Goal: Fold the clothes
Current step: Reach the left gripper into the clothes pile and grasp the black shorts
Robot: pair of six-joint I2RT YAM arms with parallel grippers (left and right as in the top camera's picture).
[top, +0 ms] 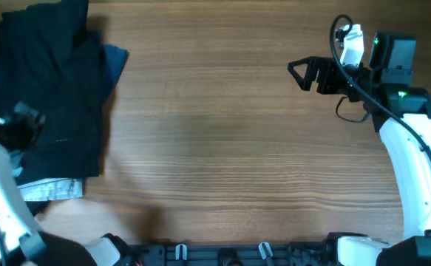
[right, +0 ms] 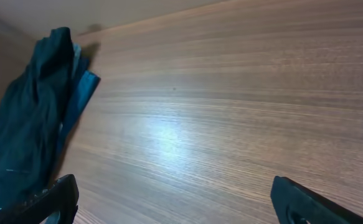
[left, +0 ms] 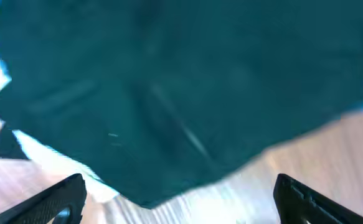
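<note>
A pile of dark navy clothes (top: 49, 81) lies at the far left of the wooden table, with a blue garment (top: 115, 63) showing under its right edge and a pale striped cloth (top: 51, 190) under its near edge. My left gripper (top: 12, 125) hovers over the pile's left side; in the left wrist view it (left: 181, 202) is open and empty above the dark cloth (left: 181, 81). My right gripper (top: 302, 72) is open and empty at the far right, above bare table. The pile also shows in the right wrist view (right: 25, 130).
The wooden table (top: 222, 133) stretches between pile and right arm. The right arm's white link (top: 415, 162) runs along the right edge. Black mounts (top: 222, 253) line the front edge.
</note>
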